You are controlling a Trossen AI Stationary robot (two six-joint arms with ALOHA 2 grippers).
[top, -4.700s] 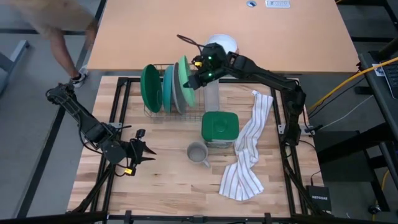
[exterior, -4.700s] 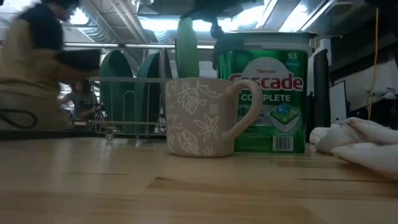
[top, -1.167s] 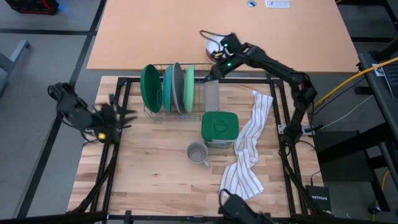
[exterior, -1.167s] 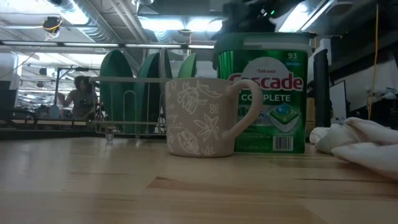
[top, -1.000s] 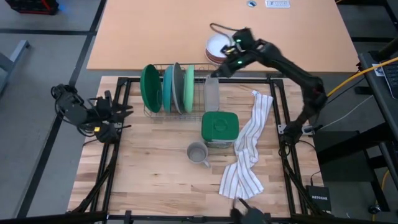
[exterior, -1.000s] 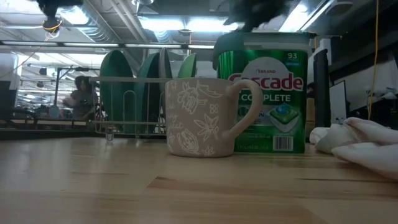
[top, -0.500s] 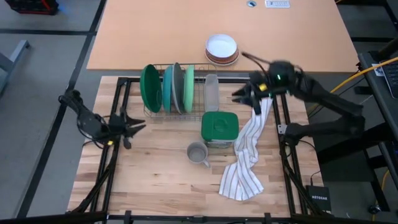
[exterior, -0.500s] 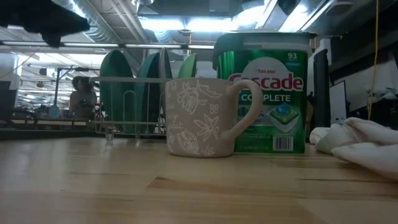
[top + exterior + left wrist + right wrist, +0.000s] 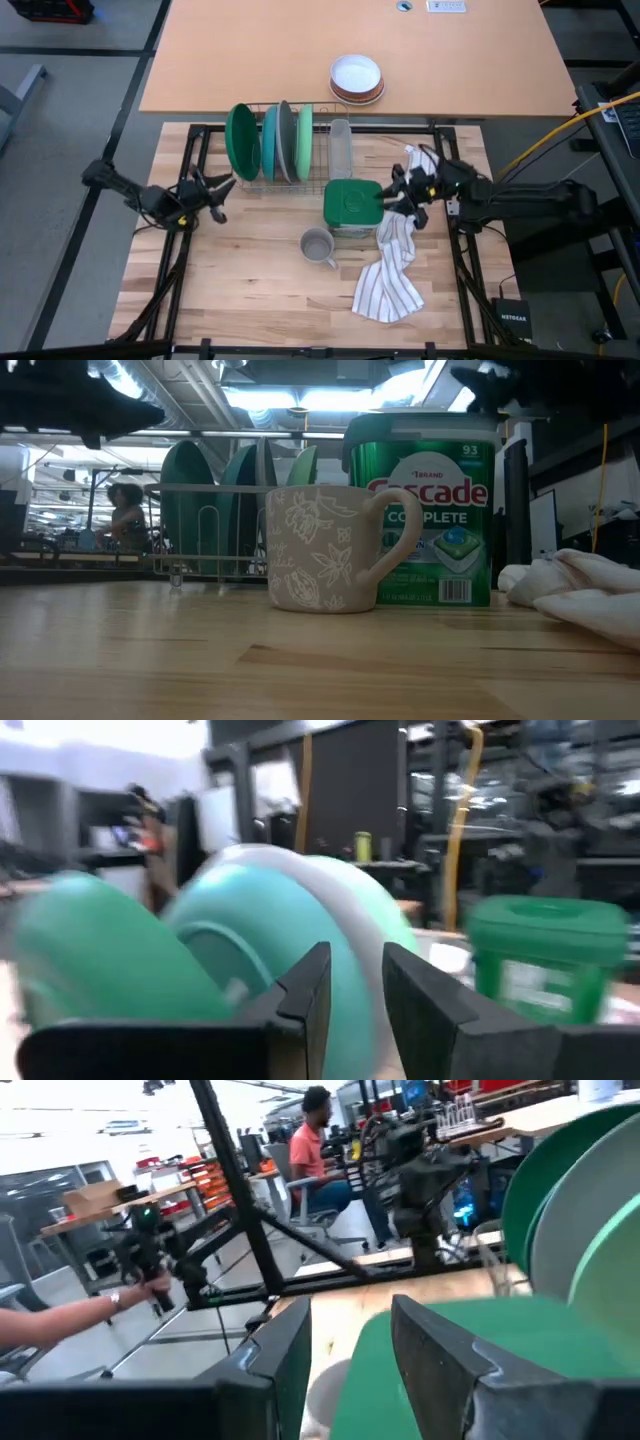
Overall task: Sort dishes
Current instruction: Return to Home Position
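**A:** Starting at the left: find the left gripper (image 9: 222,197) high over the table (image 9: 250,300), just beside the dish rack (image 9: 275,186). Fingers spread, gripping nothing.

**B:** Agreed. Moving right, count four standing on edge in that rack, side by side: dark green plate (image 9: 241,142), teal plate (image 9: 270,140), grey plate (image 9: 286,140), light green plate (image 9: 303,140).

**A:** Done sorting, then?

**B:** Judging so. Nearer than the rack, see only the mug (image 9: 318,246), the detergent tub (image 9: 352,205) and the striped cloth (image 9: 395,260). Beyond it, see the white bowl (image 9: 356,72) on the farther table. No plate among them.

**A:** And farther right?

**B:** Find the right gripper (image 9: 393,192) hanging between the tub's right edge and the top of the cloth. Fingers parted too, and empty.

**A:** Naming the step?

**B:** Reads as the homing step, given a full rack, two empty grippers and neither touching a plate.

**A:** And calling for what next?

**B:** Fold each arm back to its own side. On the left, stay off the rack wire and the dark green plate's face. On the right, lift clear before swinging, so as not to snag the cloth or nudge the tub toward the mug.

**A:** Need to close the fingers?

**B:** Cannot say from here.
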